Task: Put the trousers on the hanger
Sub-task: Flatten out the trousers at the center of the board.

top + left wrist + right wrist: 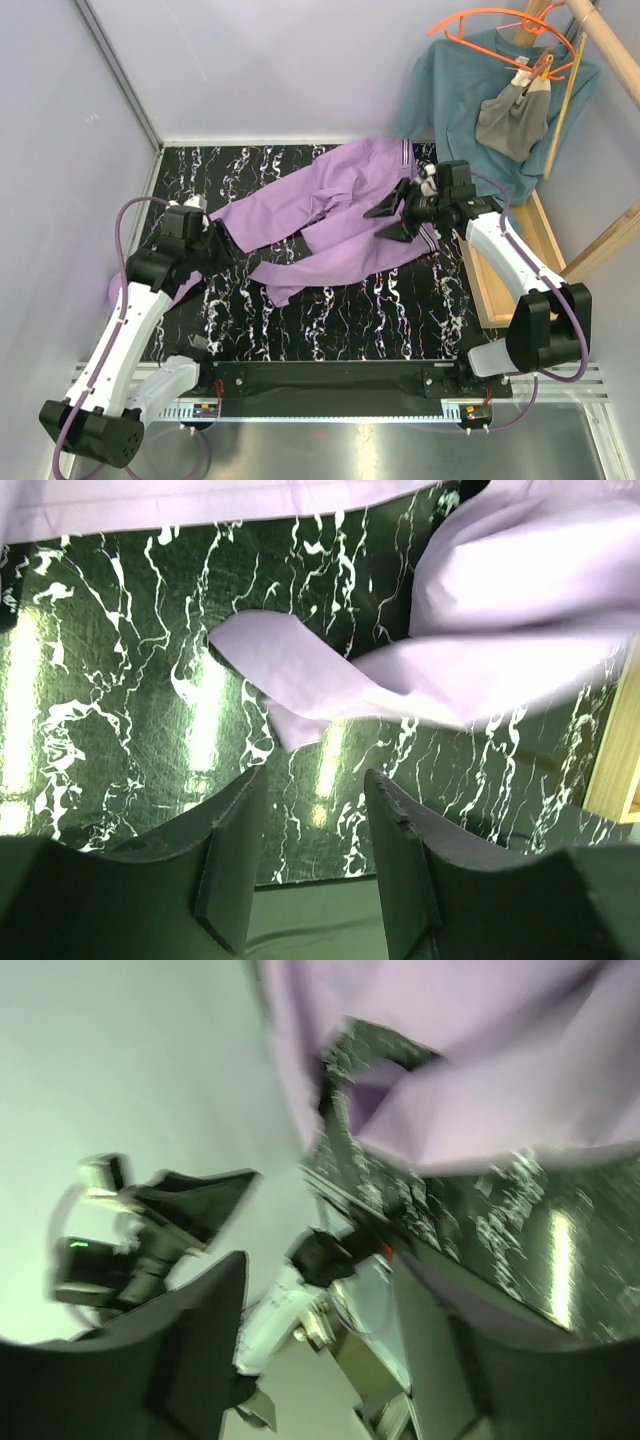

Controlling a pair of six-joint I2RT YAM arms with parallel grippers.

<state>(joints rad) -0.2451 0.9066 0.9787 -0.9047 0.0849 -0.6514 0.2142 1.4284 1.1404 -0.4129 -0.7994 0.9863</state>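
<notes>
The lilac trousers lie spread on the black marble table, with the striped waistband at the far right and the legs running left. My left gripper is open and empty beside the leg ends. In the left wrist view, a leg end lies just ahead of that gripper. My right gripper is open and empty above the trousers near the waist. Its wrist view is blurred, with lilac cloth beyond the gripper. A thin yellow strip, possibly the hanger edge-on, hangs on the rack.
A teal shirt and a small grey garment hang on orange hangers from a wooden rack at the back right. A wooden frame borders the table's right edge. Walls stand on the left and at the back.
</notes>
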